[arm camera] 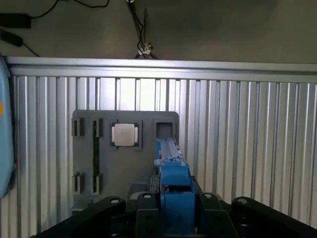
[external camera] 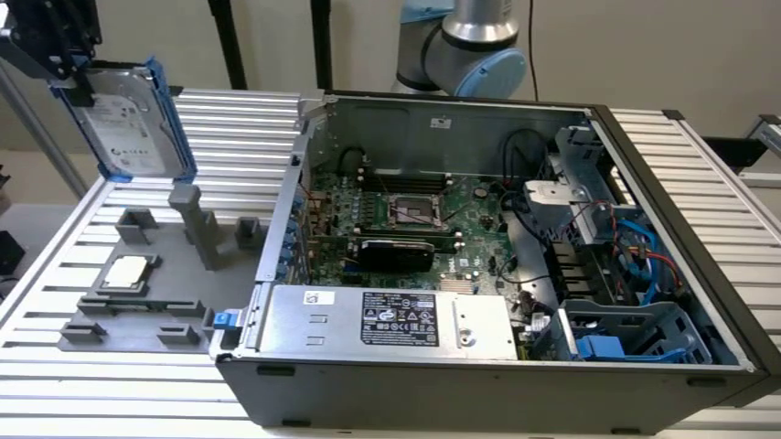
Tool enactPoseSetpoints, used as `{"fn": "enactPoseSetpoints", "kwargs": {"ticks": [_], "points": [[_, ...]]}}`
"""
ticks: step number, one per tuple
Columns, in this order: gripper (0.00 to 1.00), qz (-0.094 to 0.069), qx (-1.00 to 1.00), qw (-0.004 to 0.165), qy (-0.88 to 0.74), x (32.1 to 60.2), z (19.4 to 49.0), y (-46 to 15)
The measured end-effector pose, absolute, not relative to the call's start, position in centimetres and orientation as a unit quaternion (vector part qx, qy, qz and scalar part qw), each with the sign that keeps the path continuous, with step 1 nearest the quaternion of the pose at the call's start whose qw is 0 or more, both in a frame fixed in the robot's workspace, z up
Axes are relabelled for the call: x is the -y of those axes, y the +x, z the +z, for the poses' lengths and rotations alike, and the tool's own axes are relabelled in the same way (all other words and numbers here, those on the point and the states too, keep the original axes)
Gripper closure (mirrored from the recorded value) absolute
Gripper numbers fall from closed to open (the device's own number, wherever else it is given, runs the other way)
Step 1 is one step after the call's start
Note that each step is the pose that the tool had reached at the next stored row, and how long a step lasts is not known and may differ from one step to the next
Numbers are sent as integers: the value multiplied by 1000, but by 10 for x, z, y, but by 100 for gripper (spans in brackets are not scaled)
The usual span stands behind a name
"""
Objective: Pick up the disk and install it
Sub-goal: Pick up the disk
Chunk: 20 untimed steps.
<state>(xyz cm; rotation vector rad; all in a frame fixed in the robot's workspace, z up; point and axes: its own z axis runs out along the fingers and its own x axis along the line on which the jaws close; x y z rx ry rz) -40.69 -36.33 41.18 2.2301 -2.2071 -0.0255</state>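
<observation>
Gripping the disk (external camera: 130, 117), the hand (external camera: 58, 57) hangs above the tabletop (external camera: 251, 114); the exterior view shows its label (external camera: 120, 137), the wrist view its blue bracket (arm camera: 173, 186) edge-on to the right of and below the chip (arm camera: 125, 134).

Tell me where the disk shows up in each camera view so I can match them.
Exterior view: the disk hangs upright at the exterior view's upper left, held by the gripper, above the grey fixture plate.
Wrist view: the disk is seen edge-on, blue, clamped between the jaws.
Shared landmark: the square silver chip seated in the grey fixture plate, exterior, wrist.
</observation>
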Motion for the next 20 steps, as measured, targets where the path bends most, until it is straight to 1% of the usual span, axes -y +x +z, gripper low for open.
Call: {"fn": "enactPoseSetpoints", "kwargs": {"ticks": [11, 20], "points": [[100, -9, 703, 3, 711, 369, 460, -368], [100, -12, 703, 5, 711, 382, 478, -329]]}}
